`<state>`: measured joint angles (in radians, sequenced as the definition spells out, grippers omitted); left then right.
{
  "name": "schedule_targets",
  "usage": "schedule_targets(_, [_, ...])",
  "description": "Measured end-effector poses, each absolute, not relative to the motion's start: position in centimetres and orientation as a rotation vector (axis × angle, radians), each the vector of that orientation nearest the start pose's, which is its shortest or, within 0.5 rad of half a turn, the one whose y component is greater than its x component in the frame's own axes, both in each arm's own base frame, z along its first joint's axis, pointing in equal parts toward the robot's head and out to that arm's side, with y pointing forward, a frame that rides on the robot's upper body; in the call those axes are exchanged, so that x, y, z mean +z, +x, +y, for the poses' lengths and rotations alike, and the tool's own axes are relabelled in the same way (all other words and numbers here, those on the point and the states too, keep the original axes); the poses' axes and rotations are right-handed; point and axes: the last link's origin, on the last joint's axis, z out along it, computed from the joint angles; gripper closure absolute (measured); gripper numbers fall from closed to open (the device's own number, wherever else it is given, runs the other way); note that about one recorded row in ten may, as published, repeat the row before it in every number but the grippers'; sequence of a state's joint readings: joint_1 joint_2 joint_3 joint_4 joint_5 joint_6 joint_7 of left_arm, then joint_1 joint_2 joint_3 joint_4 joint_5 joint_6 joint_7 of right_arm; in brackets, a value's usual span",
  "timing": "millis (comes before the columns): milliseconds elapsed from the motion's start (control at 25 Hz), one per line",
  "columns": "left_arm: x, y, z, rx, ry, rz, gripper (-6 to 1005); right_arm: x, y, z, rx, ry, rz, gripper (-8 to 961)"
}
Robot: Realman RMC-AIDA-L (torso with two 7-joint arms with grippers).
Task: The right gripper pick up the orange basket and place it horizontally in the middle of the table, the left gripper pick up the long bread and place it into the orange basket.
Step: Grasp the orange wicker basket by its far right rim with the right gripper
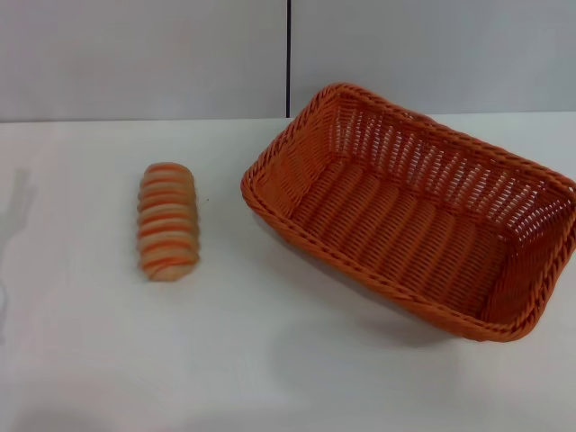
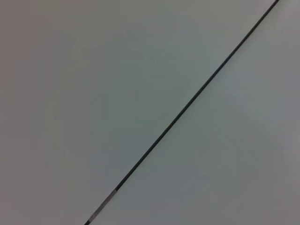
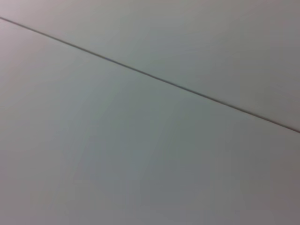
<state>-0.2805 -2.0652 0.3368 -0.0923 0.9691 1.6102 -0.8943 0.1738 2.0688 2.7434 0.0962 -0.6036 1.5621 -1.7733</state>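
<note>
Lying apart, long bread, orange basket (askew)

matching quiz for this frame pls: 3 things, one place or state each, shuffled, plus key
Things:
1. bread
2. basket
3. table

Places or states:
A. sits askew on the right side, nothing in it
B. white, carries both other things
C. lies on the left side, apart from the wicker rim

Pairs: 1-C, 2-A, 3-B

No gripper shows in any view; both wrist views show only a pale surface crossed by a dark seam.
</note>
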Motion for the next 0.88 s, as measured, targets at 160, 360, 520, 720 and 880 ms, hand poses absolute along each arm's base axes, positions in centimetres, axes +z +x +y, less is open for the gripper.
schedule_targets(160, [3.8,-36.8,24.4,-1.367,-1.144,-0.935,155,10.5,41.9,20.4,1.635,-0.648,0.993,302])
schedule_targets(360, [3.8,-36.9,24.4,-1.377,-1.137,-0.948,155,10.5,41.8,20.4,1.677,-0.624,1.004,301])
schedule_targets(520, [4.0,-37.0,24.4,-1.391,-1.124,-0.956,155,10.6,41.7,20.1,1.722,-0.606,1.006,301])
schedule_targets(720, [4.1,-36.8,24.4,-1.397,-1.145,-0.940,154,10.9,41.3,19.7,1.760,-0.620,0.978,302])
schedule_targets(880, [4.2,-36.5,24.6,-1.385,-1.193,-0.914,154,11.6,40.6,20.1,1.753,-0.739,0.958,301])
